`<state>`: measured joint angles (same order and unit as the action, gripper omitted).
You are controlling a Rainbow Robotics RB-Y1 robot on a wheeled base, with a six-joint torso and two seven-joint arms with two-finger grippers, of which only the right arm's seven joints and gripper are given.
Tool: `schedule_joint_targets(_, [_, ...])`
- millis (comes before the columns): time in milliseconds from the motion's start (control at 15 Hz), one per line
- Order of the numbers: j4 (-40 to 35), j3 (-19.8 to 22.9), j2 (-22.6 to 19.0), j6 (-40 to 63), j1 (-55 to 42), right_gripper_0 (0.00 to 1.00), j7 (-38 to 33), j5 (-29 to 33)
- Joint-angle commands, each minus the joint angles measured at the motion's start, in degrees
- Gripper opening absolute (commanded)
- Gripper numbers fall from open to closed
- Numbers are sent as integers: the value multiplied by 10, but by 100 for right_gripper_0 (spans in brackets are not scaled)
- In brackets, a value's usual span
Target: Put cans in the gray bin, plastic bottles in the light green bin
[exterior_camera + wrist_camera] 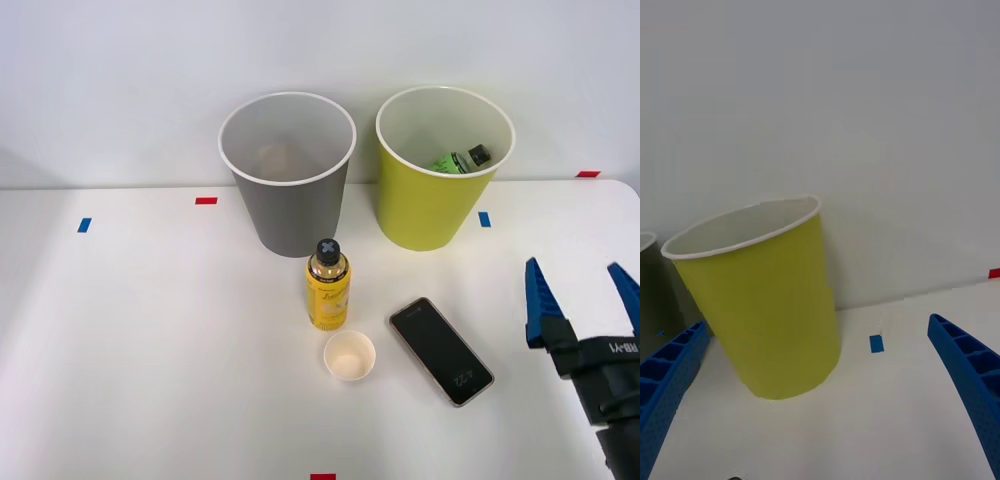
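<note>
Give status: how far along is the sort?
Done: the green-labelled plastic bottle lies inside the round yellow-green bin. In hand: nothing; the right claw is open and empty, off to the right. Left: the yellow-labelled plastic bottle stands upright on the white table, before the round gray bin.

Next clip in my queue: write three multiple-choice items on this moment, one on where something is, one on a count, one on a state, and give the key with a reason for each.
1. Where is the green-labelled bottle?
A. Inside the light green bin
B. Inside the gray bin
C. Lying on the table

2. How many bottles stand on the table?
A. None
B. One
C. Three

3. What is the right pincer doing?
A. Shut on the phone
B. Shut on the paper cup
C. Open, holding nothing

Key: 1 A, its dark cap and green label show below the light green bin's rim. 2 B, the yellow-labelled bottle alone stands there, before the gray bin. 3 C, the blue fingers are apart with nothing between them.
</note>
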<state>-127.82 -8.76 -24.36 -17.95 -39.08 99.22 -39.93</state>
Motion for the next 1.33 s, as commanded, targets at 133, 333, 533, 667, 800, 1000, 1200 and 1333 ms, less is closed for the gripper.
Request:
schedule_joint_targets(133, [0, -10, 61, 0, -57, 100, 3, 12])
schedule_joint_targets(333, [0, -11, 121, 0, -96, 100, 4, 61])
schedule_joint_targets(533, [0, -21, 161, 4, -121, 100, 7, 86])
schedule_joint_targets(667, [0, -24, 165, 4, -134, 100, 7, 89])
schedule_joint_targets(800, [0, -21, 165, 4, -134, 100, 8, 90])
schedule_joint_targets(1000, [0, -20, 165, 4, -137, 100, 9, 118])
schedule_joint_targets(1200, [0, -11, 185, 4, -143, 100, -12, 172])
schedule_joint_targets(1333, [0, -9, 199, 3, -154, 100, -90, 231])
